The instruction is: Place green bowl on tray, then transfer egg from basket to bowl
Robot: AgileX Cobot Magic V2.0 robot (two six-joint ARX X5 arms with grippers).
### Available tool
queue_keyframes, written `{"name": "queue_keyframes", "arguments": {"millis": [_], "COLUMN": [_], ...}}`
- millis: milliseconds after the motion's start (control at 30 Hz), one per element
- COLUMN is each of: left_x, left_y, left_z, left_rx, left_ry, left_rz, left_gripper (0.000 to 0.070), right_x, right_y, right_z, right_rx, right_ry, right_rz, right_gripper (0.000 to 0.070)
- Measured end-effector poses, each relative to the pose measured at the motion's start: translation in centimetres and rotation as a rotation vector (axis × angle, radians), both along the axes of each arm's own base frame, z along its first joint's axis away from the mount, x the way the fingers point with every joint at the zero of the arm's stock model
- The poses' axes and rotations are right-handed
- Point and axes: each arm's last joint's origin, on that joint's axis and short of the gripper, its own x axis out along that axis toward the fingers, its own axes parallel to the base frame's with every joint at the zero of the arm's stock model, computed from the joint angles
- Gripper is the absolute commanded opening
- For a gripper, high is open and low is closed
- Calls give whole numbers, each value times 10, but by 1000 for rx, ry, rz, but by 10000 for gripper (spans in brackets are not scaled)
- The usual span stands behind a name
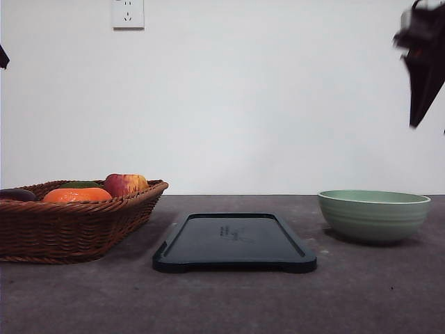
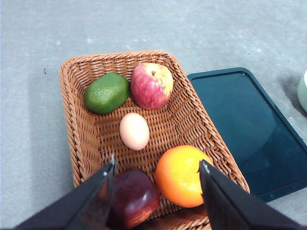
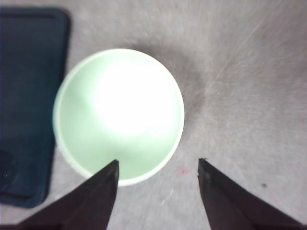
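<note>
The green bowl (image 1: pixel 373 214) stands empty on the table right of the dark tray (image 1: pixel 236 243), and the tray is bare. My right gripper (image 3: pixel 158 163) hangs open high above the bowl (image 3: pixel 118 115), over its rim; in the front view it (image 1: pixel 421 62) is a blurred dark shape at the top right. The wicker basket (image 1: pixel 69 229) sits left of the tray. My left gripper (image 2: pixel 157 164) is open above the basket (image 2: pixel 76 129). The pale tan egg (image 2: pixel 134 131) lies in the basket's middle, apart from both fingers.
In the basket lie a red-yellow apple (image 2: pixel 151 85), a green avocado (image 2: pixel 106 92), an orange (image 2: pixel 180 175) and a dark red fruit (image 2: pixel 134 196). The tray (image 2: pixel 240 124) lies close beside the basket. A white wall stands behind the grey table.
</note>
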Motion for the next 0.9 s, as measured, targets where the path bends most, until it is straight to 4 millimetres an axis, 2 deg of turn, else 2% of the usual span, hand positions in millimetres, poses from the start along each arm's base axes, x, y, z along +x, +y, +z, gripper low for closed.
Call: {"name": "queue_keyframes", "arguments": {"millis": [200,500,600,667,900], "left_x": [0,0,0,0,0], "left_y": [0,0,0,0,0], "left_z": [0,0,0,0,0], "left_rx": [0,0,0,0,0], "left_ry": [0,0,0,0,0], "left_rz": [0,0,0,0,0], "left_gripper": [350,350,350,350,350], "right_x": [24,37,38,39,43], "right_y": [0,-1,-1,-1,-1], "right_z": [-27,-50,-51,-51,-63], "right_rx": [-2,-46,-48,-50,-52], "right_ry": [38,88,80,78,116], "right_rz": [-1,-17,-11,-7,-1], "right_gripper": [317,312,211,175,174]}}
